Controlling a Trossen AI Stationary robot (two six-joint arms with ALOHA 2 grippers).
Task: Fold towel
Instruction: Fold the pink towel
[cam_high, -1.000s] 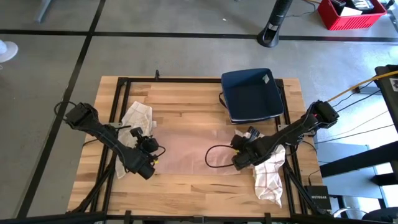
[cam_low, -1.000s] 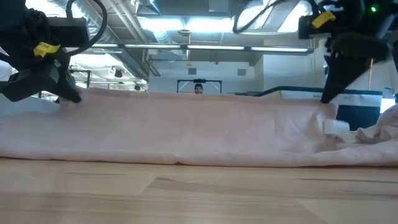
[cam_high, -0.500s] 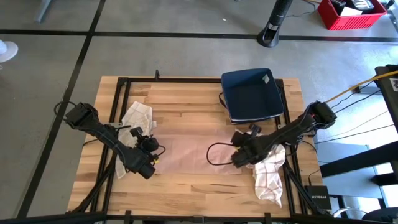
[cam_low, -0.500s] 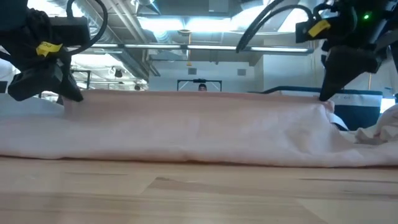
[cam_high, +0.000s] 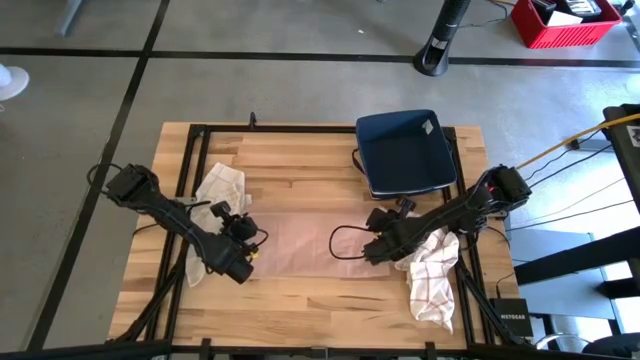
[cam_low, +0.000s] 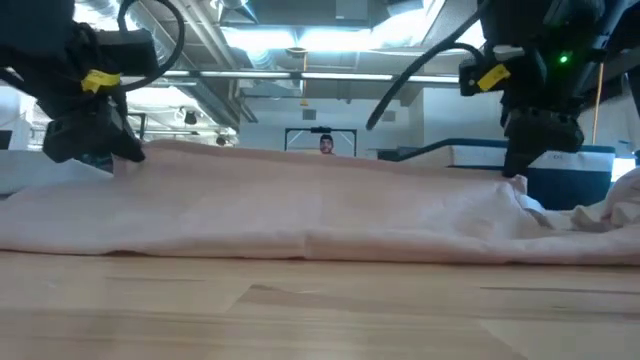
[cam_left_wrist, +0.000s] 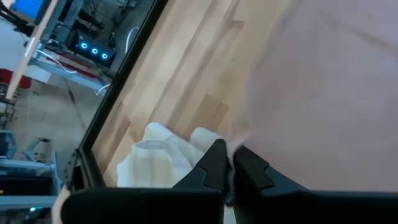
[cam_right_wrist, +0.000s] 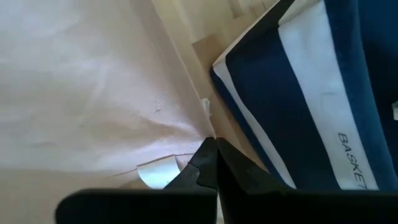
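Left gripper (cam_high: 243, 262) is clamped on the left edge of the pink towel (cam_high: 300, 245), just right of a white cloth (cam_high: 218, 188) bunched at the table's (cam_high: 300, 160) left side. Towel is held up and stretched mid-table between both arms. Right gripper (cam_high: 372, 250) is pinched on the towel's right edge, with a checked cloth (cam_high: 432, 280) beside it and a blue basket (cam_high: 405, 150) at far right.

We see a dark blue basket (cam_high: 405, 152) on the wooden worktop (cam_high: 300, 150), just beyond the right jaws. A crumpled white cloth (cam_high: 219, 187) lies beside the left jaws; a checked cloth (cam_high: 432, 285) lies beside the right jaws.
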